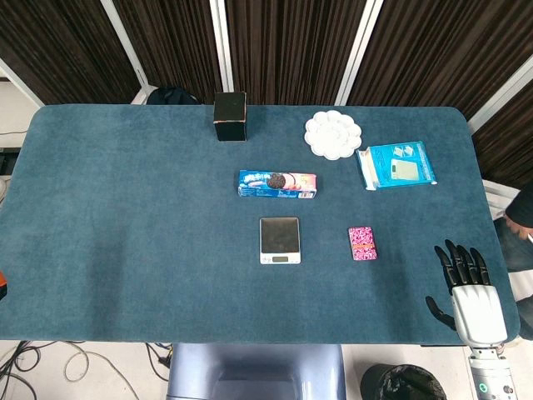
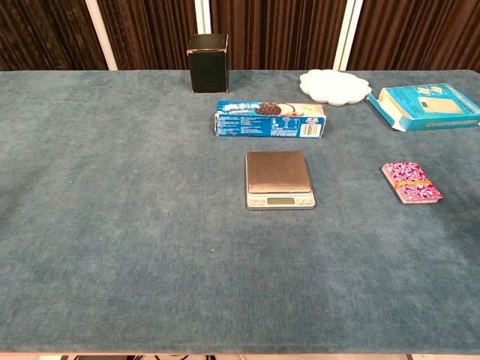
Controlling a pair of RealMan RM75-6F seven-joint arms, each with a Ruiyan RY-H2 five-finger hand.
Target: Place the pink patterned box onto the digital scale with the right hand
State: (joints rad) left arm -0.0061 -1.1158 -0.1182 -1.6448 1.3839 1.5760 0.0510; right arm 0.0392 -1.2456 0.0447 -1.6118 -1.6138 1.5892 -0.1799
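The pink patterned box point(image 1: 362, 243) point(image 2: 412, 182) lies flat on the blue table, right of the digital scale point(image 1: 279, 240) point(image 2: 279, 180). The scale's steel platform carries nothing. My right hand point(image 1: 466, 283) hovers near the table's front right corner, fingers spread and pointing away, holding nothing, well to the right of and nearer than the pink box. It shows only in the head view. My left hand appears in neither view.
A blue cookie box point(image 1: 277, 184) point(image 2: 271, 120) lies behind the scale. A black box point(image 1: 230, 117) point(image 2: 208, 62) stands at the back. A white flower-shaped palette point(image 1: 333, 134) point(image 2: 334, 87) and a light blue carton point(image 1: 397, 165) point(image 2: 425, 106) sit at the back right.
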